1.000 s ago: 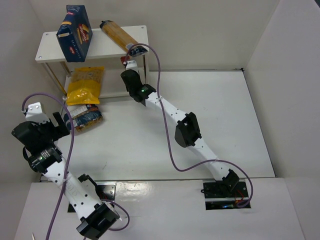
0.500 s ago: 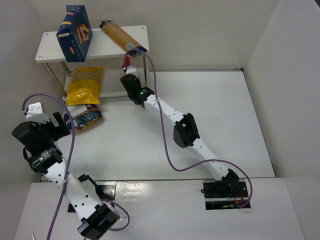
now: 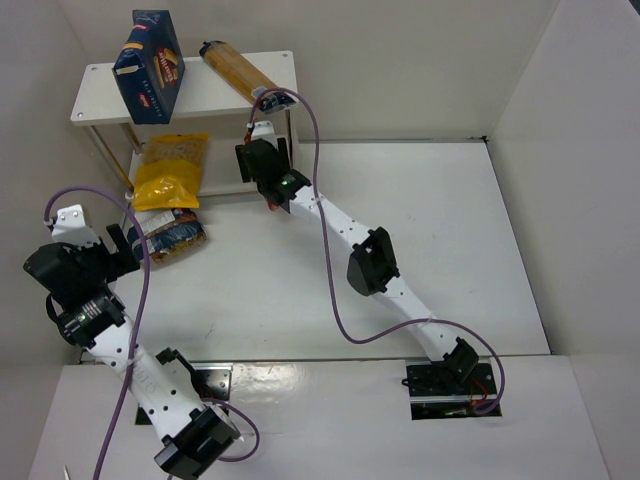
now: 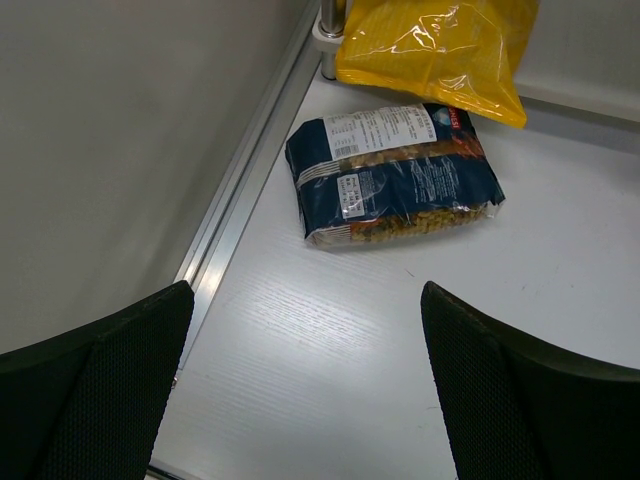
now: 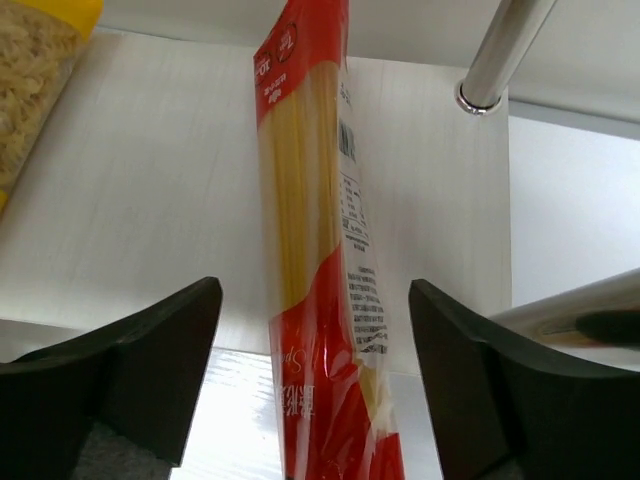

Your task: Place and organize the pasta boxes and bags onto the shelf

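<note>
At left, we find the left gripper (image 4: 307,310) where it was a second ago, jaws wide and empty above the table, with the dark blue bag (image 4: 395,175) lying flat ahead of it and the yellow pouch (image 4: 435,50) just beyond. On the shelf (image 3: 210,90), the dark blue carton (image 3: 148,65) stands on the top board beside the slanting clear spaghetti pack (image 3: 238,70). At right, the right gripper (image 5: 315,290), shut a second ago, now stands spread either side of the red spaghetti pack (image 5: 305,200), which lies on the lower board.
</note>
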Robot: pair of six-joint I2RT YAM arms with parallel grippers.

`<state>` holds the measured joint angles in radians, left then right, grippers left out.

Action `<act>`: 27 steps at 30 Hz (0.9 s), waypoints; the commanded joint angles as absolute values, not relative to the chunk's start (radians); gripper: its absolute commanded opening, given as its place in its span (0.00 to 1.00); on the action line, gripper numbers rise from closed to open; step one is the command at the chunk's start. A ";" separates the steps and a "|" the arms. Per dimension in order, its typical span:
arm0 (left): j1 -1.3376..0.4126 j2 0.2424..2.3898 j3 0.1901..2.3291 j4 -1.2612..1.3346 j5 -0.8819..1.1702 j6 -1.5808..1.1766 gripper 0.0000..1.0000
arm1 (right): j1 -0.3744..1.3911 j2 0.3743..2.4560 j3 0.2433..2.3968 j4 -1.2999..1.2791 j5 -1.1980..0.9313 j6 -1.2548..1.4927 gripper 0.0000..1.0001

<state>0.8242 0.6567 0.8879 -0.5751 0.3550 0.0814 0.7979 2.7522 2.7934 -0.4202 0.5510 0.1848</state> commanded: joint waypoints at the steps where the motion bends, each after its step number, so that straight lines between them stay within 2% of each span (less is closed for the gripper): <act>1: 0.833 0.646 0.884 -0.548 0.387 0.103 1.00 | 0.796 2.721 2.848 -0.374 0.581 0.189 0.86; 7: 0.833 0.646 0.884 -0.548 0.387 0.103 1.00 | 0.825 2.712 2.922 -0.503 0.594 0.207 0.99; 13: 0.833 0.627 0.884 -0.548 0.396 0.112 1.00 | 0.887 2.678 3.011 -0.731 0.526 0.255 0.99; 18: 0.833 0.618 0.884 -0.548 0.405 0.121 1.00 | 0.960 2.622 2.987 -0.860 0.329 0.270 0.99; 23: 0.833 0.609 0.884 -0.557 0.414 0.121 1.00 | 1.035 2.534 2.843 -0.927 0.191 0.232 0.99; 26: 0.833 0.609 0.884 -0.557 0.426 0.121 1.00 | 1.092 2.404 2.601 -0.884 0.121 0.195 0.99; 27: 0.833 0.609 0.884 -0.557 0.426 0.130 1.00 | 1.106 2.308 2.421 -0.821 0.095 0.181 0.99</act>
